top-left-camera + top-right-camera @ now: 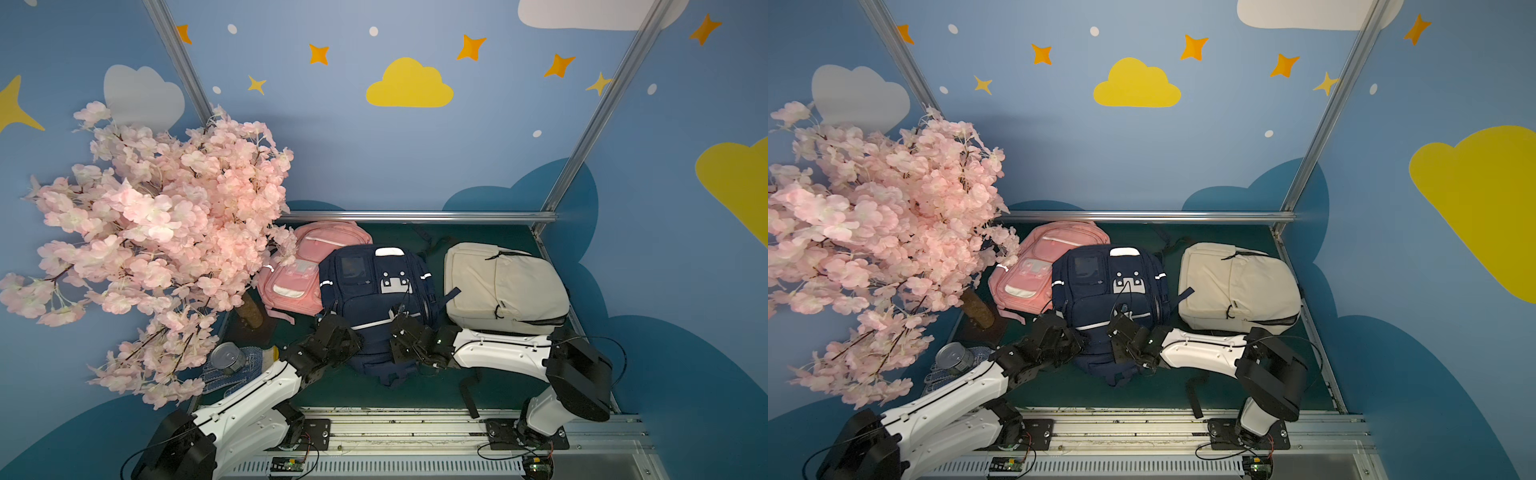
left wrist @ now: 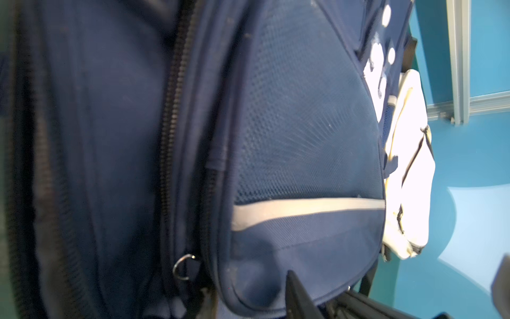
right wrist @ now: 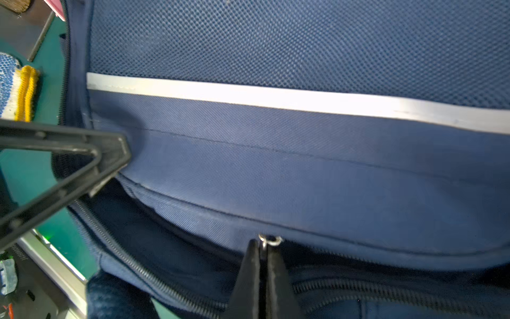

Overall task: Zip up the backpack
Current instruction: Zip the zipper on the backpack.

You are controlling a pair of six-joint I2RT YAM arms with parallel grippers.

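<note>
The navy backpack (image 1: 374, 299) (image 1: 1108, 299) lies flat in the middle of the green mat, and both grippers are at its near end. My right gripper (image 3: 262, 244) (image 1: 400, 320) is shut on the small metal zipper pull ring (image 3: 269, 240). Beside the ring the zip gapes, showing bare teeth (image 3: 138, 265) and a dark inside. My left gripper (image 2: 248, 287) (image 1: 330, 322) is closing beside the corner of the front pocket (image 2: 276, 262), with a gap still between its jaws. One of its fingers (image 3: 110, 154) presses the pocket's side. Another loose ring (image 2: 182, 266) hangs on a second zip.
A pink backpack (image 1: 307, 266) leans under the navy one's left side and a cream backpack (image 1: 503, 286) lies to its right. A pink blossom tree (image 1: 158, 232) overhangs the left, with a tin can (image 1: 226, 357) and a knitted glove (image 1: 253, 361) below it. A metal rail (image 1: 415, 428) runs along the front.
</note>
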